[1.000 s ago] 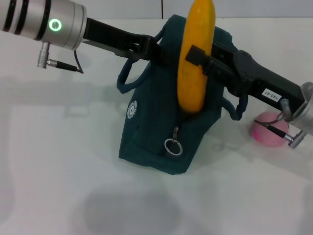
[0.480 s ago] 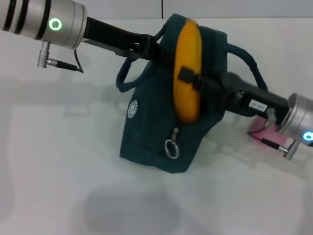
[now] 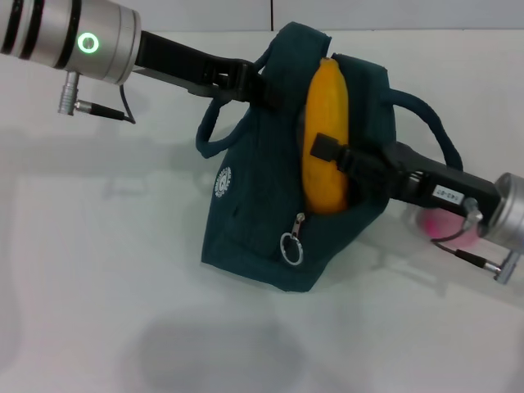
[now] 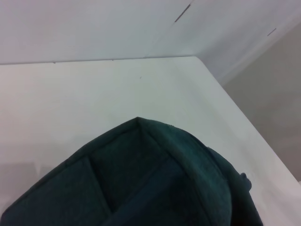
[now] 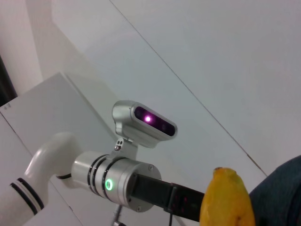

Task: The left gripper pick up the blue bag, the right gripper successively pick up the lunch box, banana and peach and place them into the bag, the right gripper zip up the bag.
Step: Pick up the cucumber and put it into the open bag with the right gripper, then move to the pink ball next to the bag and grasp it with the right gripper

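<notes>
White tabletop point(image 3: 98, 270) fills the scene, with a pale wall behind it. On it stands the bag point(image 3: 254, 229), its top held up and open by the left gripper point(image 3: 266, 88), which reaches in from ten o'clock and is clamped on the bag's upper edge near one loop handle point(image 3: 214, 131). The banana point(image 3: 325, 135) stands nearly upright, long axis running twelve to six, its lower end sunk into the bag's mouth and its upper tip level with the bag's top rim. The right gripper point(image 3: 332, 155) comes in from four o'clock and is closed across the banana's lower half. A silver ring pull point(image 3: 290, 246) hangs on the bag's front below the banana. The peach point(image 3: 438, 223) lies at the bag's four o'clock, mostly hidden behind the right arm.
</notes>
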Action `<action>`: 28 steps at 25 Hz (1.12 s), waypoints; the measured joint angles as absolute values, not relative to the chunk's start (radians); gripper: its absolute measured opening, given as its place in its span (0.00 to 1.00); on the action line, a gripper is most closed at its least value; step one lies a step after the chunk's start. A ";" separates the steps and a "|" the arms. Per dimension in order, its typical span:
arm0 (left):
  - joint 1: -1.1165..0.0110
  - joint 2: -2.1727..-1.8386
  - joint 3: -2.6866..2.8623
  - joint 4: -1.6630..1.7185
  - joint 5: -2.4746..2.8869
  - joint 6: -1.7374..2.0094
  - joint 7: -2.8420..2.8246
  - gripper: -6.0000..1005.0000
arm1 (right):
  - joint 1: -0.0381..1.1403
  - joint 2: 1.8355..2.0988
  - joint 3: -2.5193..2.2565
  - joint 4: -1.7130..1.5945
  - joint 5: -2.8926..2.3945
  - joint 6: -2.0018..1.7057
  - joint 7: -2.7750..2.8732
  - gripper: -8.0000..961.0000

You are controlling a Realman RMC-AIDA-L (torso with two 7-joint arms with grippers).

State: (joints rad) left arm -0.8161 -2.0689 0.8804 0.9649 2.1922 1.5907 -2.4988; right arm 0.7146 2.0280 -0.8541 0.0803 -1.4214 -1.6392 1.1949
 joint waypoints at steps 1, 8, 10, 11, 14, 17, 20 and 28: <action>-0.816 -2.069 0.880 0.965 2.193 1.591 -2.499 0.06 | 0.702 2.028 -0.856 0.064 -1.422 -1.650 1.195 0.45; -0.816 -2.069 0.880 0.965 2.196 1.591 -2.502 0.06 | 0.634 2.026 -0.854 -0.041 -1.414 -1.703 1.231 0.46; -0.816 -2.069 0.880 0.965 2.197 1.591 -2.503 0.06 | 0.628 2.025 -0.857 -0.059 -1.416 -1.692 1.251 0.46; -0.816 -2.069 0.880 0.965 2.197 1.591 -2.503 0.06 | 0.628 2.023 -0.861 -0.064 -1.418 -1.683 1.264 0.47; -0.817 -2.069 0.881 0.965 2.197 1.591 -2.504 0.06 | 0.628 2.018 -0.876 -0.078 -1.421 -1.670 1.297 0.59; -0.816 -2.069 0.881 0.965 2.197 1.591 -2.504 0.06 | 0.599 2.018 -0.876 -0.150 -1.416 -1.715 1.301 0.68; -0.815 -2.069 0.881 0.955 2.197 1.591 -2.501 0.06 | 0.550 2.011 -0.868 -0.262 -1.394 -1.821 1.304 0.70; -0.790 -2.056 0.880 0.933 2.198 1.589 -2.486 0.06 | 0.349 1.987 -0.846 -0.879 -1.327 -1.924 1.588 0.71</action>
